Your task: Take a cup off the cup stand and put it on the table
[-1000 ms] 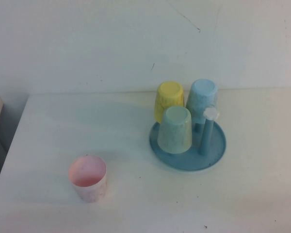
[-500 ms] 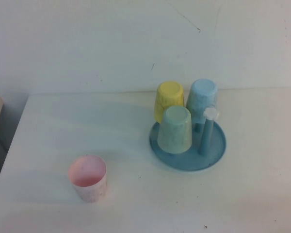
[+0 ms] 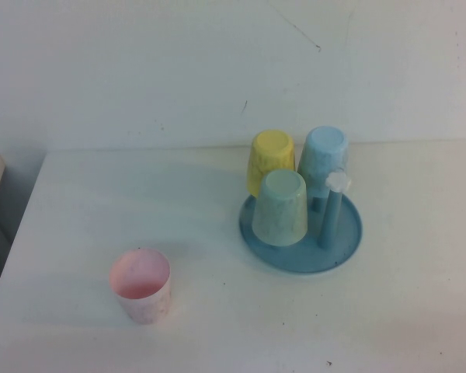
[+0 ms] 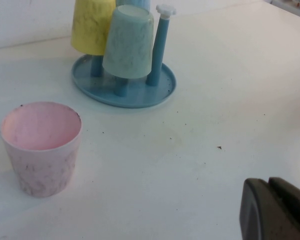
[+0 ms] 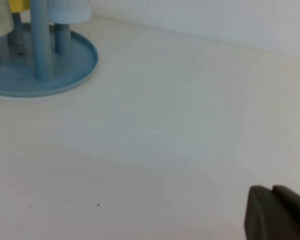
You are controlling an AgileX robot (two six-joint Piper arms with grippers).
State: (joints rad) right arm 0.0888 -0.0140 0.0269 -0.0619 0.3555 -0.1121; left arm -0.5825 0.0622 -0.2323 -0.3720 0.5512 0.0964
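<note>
Dark finger tips of the left gripper (image 4: 276, 210) and right gripper (image 5: 277, 212) look pressed together, though mostly cropped. Pale pink speckled cup (image 3: 140, 285) stands upright on the table (image 3: 388, 326), well apart from the cup stand (image 3: 348, 247).

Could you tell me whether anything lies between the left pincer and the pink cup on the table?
Nothing visible does: the left pincer faces the pink cup across bare table. The right pincer is well away from the cup stand.
</note>
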